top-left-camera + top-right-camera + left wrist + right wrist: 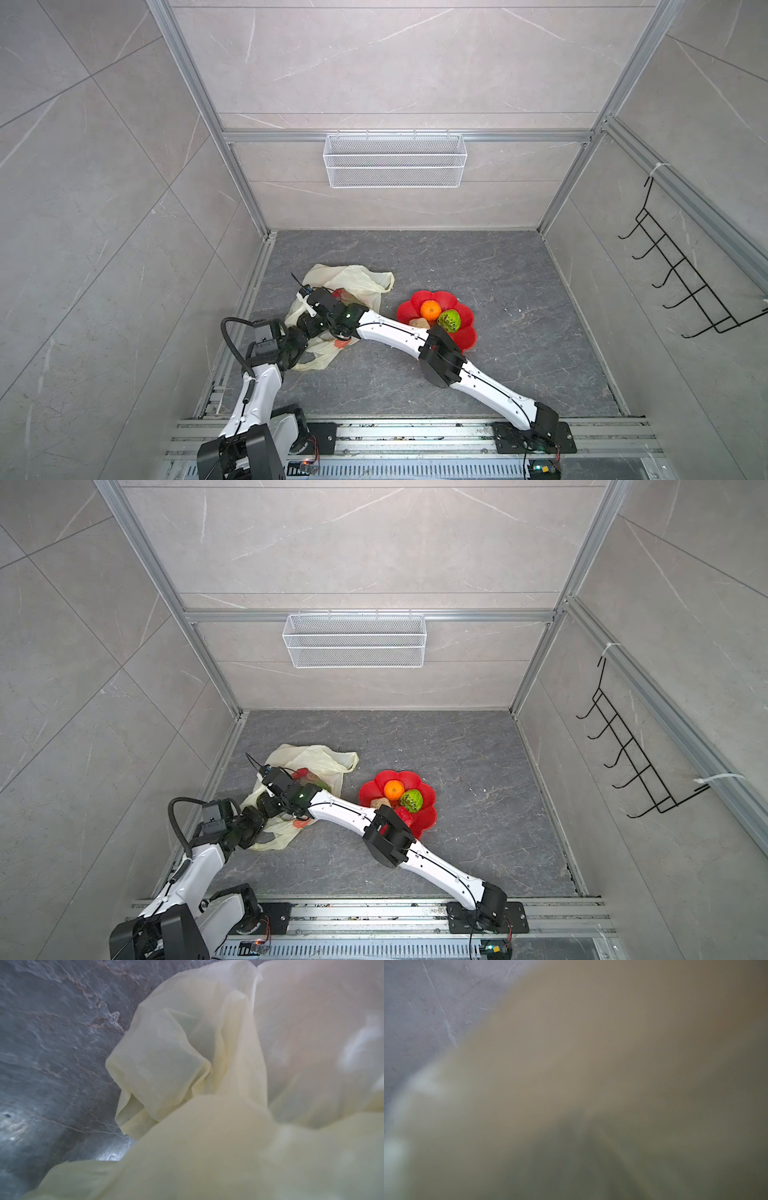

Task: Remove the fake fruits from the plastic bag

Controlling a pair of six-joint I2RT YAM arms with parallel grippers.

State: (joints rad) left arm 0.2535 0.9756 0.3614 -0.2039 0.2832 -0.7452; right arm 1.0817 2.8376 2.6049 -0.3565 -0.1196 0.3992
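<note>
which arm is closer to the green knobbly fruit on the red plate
Right. The right arm passes right beside the green knobbly fruit, over the red plate; the left arm is off at the plastic bag.

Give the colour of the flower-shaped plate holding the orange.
Red. The plate shows best in a top view.

My right arm [390, 332] lies across the bag [357, 276], plate [444, 298] just beside, but the floor [519, 282] beyond is open to me.
</note>
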